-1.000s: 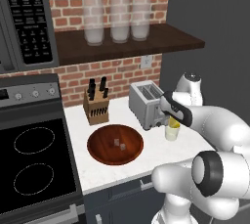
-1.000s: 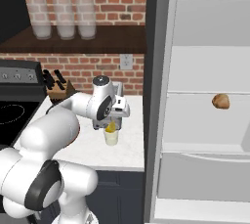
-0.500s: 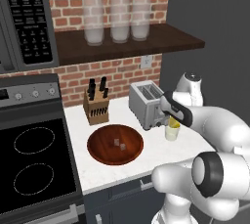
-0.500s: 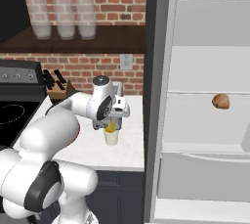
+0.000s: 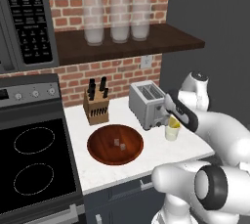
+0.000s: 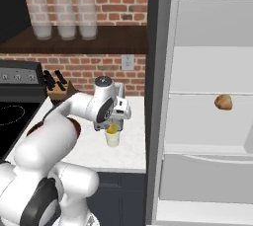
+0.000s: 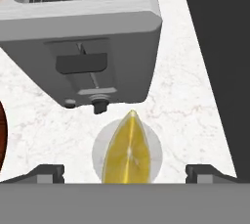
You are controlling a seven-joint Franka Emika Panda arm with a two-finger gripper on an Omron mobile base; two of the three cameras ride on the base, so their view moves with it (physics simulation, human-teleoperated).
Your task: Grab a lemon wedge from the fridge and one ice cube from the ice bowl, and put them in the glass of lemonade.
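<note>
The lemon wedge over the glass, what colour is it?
Bright yellow; the lemon wedge shows best in the hand view.

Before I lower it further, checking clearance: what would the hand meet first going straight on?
The hand, open, points down at the lemon wedge sitting in the glass of lemonade; the wedge likely comes first, though depth is unclear.

Tight pocket around the glass, open counter toward the bowl

The small clear glass of lemonade (image 5: 172, 131) has the boxy silver toaster (image 5: 147, 104) close at its 11 o'clock and the dark grey fridge wall (image 6: 153, 72) near at 3 o'clock; bare white marble counter (image 5: 156, 150) lies free at 6 o'clock and toward the wide reddish-brown wooden ice bowl (image 5: 115, 144) at 8 o'clock.
</note>
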